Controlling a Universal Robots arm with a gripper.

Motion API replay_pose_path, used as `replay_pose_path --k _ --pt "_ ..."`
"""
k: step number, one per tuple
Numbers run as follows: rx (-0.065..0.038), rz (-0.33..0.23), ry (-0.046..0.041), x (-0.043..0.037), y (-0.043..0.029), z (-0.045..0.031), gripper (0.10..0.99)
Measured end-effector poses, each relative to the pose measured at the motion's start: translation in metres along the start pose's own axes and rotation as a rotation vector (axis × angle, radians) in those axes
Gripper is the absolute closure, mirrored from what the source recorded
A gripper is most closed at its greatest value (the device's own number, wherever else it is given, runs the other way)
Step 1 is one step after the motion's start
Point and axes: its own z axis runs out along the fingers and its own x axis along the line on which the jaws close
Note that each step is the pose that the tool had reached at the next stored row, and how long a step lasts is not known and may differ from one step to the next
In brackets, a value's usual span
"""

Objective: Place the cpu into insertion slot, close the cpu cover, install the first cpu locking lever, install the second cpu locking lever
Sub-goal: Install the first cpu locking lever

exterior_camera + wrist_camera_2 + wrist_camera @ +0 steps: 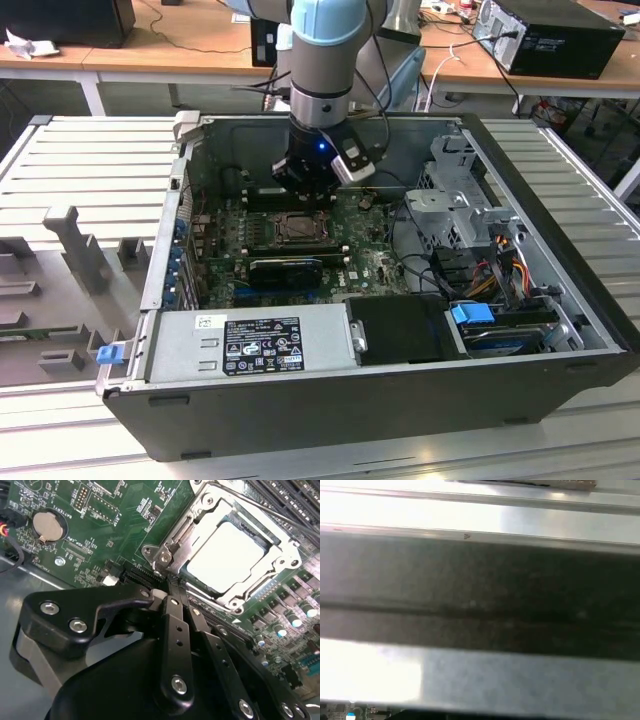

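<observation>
cpu (225, 560) seated (cpu cover (200, 522) closed), claw (169, 591) adjacent

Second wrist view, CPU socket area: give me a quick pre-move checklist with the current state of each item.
1. cpu seated flat in the insertion slot: ok.
2. cpu cover down around the chip: ok, looks closed.
3. Locking lever crossing the cover's edge, latched: cannot tell.
4. claw close to the socket corner: ok.
5. claw holding anything: no.
6. Motherboard beside the socket free of loose parts: ok.
</observation>
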Motion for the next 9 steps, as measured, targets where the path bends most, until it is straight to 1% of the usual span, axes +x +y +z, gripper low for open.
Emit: replay_pose_path --k 2,4,6,9 --pt "0.0 0.0 0.0001 0.0 0.0005 -0.0057 0.98" --pt "0.0 0.0 0.0 0.0 -0.0002 -0.0057 0.98" --pt "0.0 0.0 0.0 0.0003 -0.004 -0.006 0.98" --pt "0.0 0.0 0.0001 0.0005 -0.0062 -0.0063 0.98"
